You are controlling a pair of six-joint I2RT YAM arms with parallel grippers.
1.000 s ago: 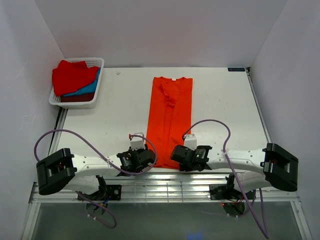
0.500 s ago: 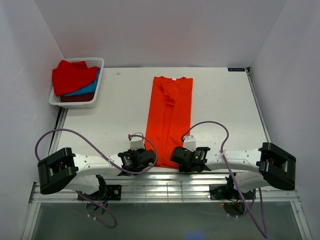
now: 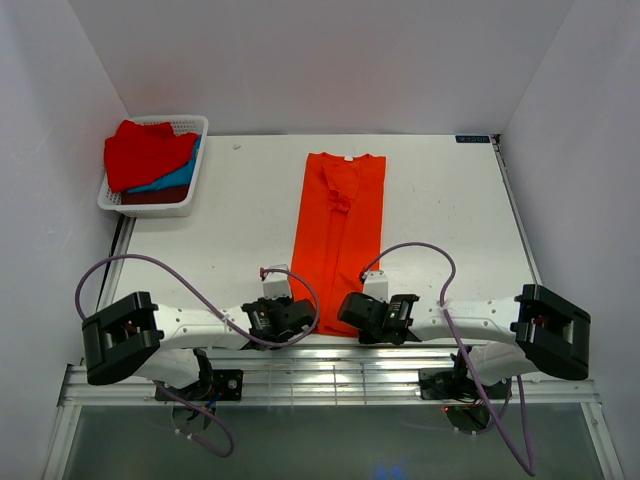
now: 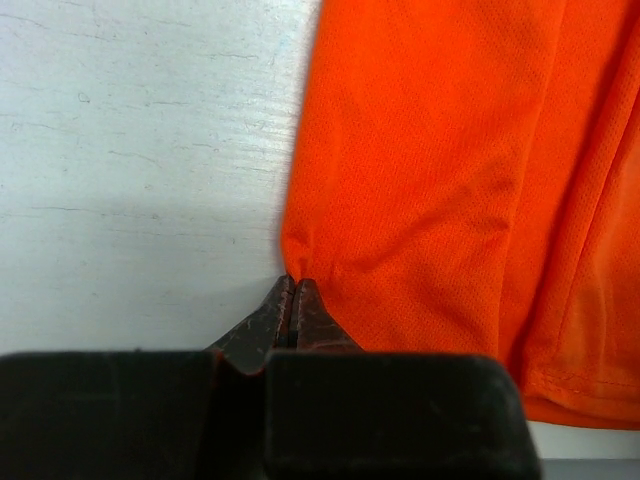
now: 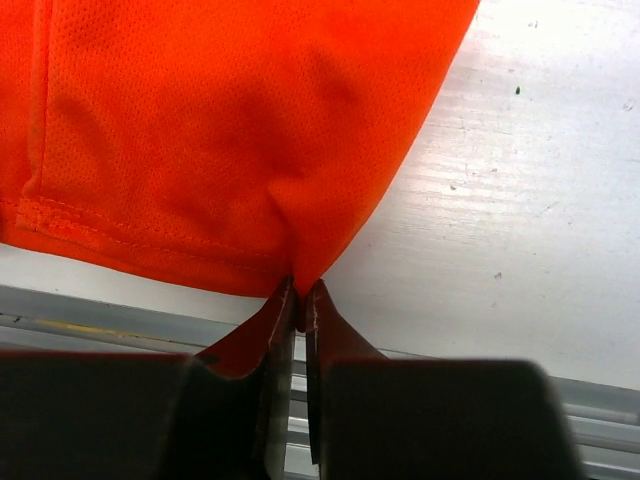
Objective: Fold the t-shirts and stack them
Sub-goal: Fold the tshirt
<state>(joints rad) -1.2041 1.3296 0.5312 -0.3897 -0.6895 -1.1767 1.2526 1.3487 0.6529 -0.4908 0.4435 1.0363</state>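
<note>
The orange-red t-shirt (image 3: 340, 235) lies flat down the middle of the white desk (image 3: 240, 220), folded lengthwise into a long narrow strip. Its collar and a small white label (image 3: 347, 157) are at the far end and its hem is at the near edge between the two arms. Close up, the cloth (image 4: 450, 180) is a fine mesh knit, matte and soft, with shallow creases and a stitched double seam along the hem (image 5: 60, 215). The desk top is painted white and scuffed with faint streaks and specks. The left pincer (image 3: 300, 316) has its dark tapered tips pressed together on the shirt's left edge near the hem (image 4: 292, 290), raising a small pucker in the cloth. The right pincer (image 3: 350, 312) is likewise closed on the near right corner at the hem (image 5: 300, 290), with the cloth gathering into a fold above it. Well apart, at the far left corner, a white lattice basket (image 3: 190, 195) holds a red t-shirt (image 3: 145, 150) heaped over a blue t-shirt (image 3: 180, 178) and a dark maroon t-shirt (image 3: 150, 198).
</note>
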